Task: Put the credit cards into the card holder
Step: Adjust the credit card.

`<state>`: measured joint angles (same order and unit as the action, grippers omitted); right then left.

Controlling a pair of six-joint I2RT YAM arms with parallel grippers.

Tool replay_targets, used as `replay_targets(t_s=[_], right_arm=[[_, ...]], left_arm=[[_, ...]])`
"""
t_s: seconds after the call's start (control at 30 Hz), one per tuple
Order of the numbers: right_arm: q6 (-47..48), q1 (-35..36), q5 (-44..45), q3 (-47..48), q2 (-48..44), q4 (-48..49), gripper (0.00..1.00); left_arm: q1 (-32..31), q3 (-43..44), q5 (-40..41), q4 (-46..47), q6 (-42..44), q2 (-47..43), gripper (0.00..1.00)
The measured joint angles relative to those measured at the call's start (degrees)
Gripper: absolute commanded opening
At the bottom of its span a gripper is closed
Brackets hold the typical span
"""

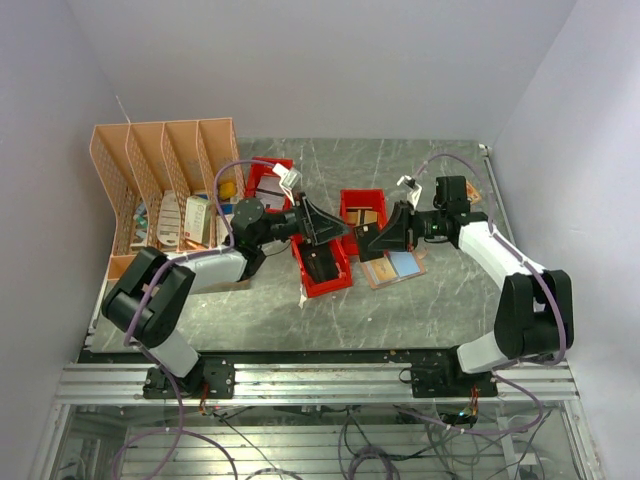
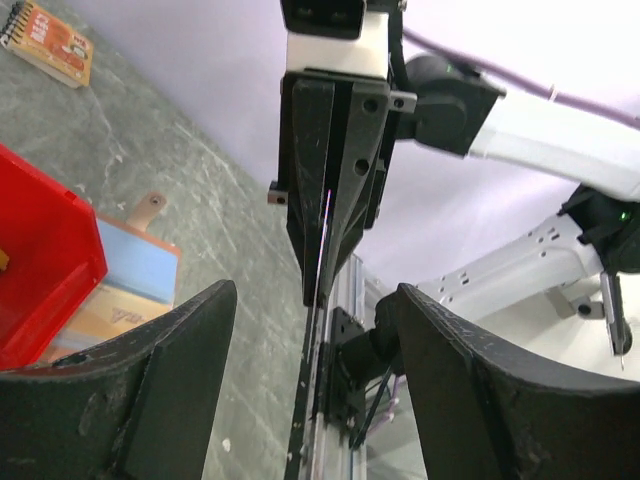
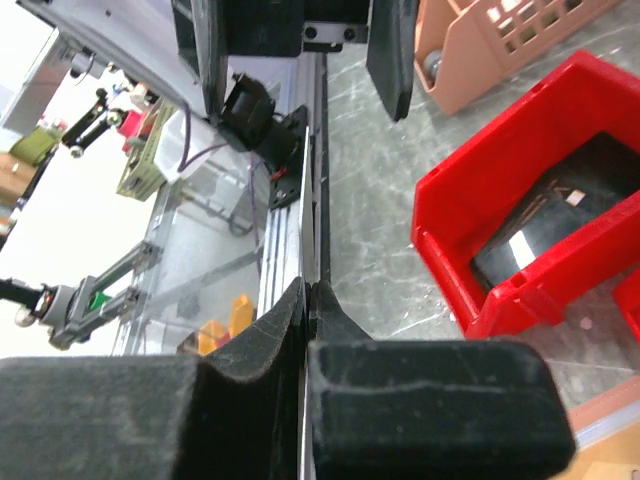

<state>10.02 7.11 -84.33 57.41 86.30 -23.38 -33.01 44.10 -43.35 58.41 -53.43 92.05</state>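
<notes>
A peach organizer (image 1: pixel 105 170) was stood at the desk's far left corner; three red bins (image 1: pixel 325 290) were grouped near its middle.

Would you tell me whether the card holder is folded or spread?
Spread: the card holder lies flat, both panels showing side by side.

Setting: robotics lab test cell. Evidence: left arm (image 1: pixel 195 270) and right arm (image 1: pixel 505 262) bolted to aluminium extrusion rail (image 1: pixel 320 382); grey marbled tabletop (image 1: pixel 420 310); plain white enclosure walls (image 1: pixel 320 60); loose cabling (image 1: pixel 350 440) underneath.
</notes>
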Motion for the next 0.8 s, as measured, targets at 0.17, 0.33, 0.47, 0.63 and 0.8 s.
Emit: replay_targets(t_s=[0.17, 0.33, 0.47, 0.63, 0.8], right_arm=[[-13.44, 0.02, -1.84, -5.31, -2.16, 14.86, 0.00], [-17.49, 0.02, -2.49, -5.55, -2.19, 19.58, 0.00], [-17.16, 0.11, -2.51, -5.27, -2.16, 19.17, 0.00], [-15.50, 0.61, -2.49, -4.42, -2.03, 17.64, 0.00], [-13.97, 0.74, -2.47, -3.65, -2.03, 15.96, 0.00]], left_arm=[[-2.56, -0.61, 5.33, 1.60, -1.38, -0.13, 0.69], [-4.39, 2.27, 7.19, -2.67, 0.52, -0.13, 0.63], [-4.85, 4.31, 7.10, -3.50, 0.96, 0.22, 0.52], [-5.25, 6.16, 5.99, -4.92, 1.18, 2.10, 0.45], [-5.42, 6.67, 4.33, -7.13, 2.08, 2.71, 0.36]])
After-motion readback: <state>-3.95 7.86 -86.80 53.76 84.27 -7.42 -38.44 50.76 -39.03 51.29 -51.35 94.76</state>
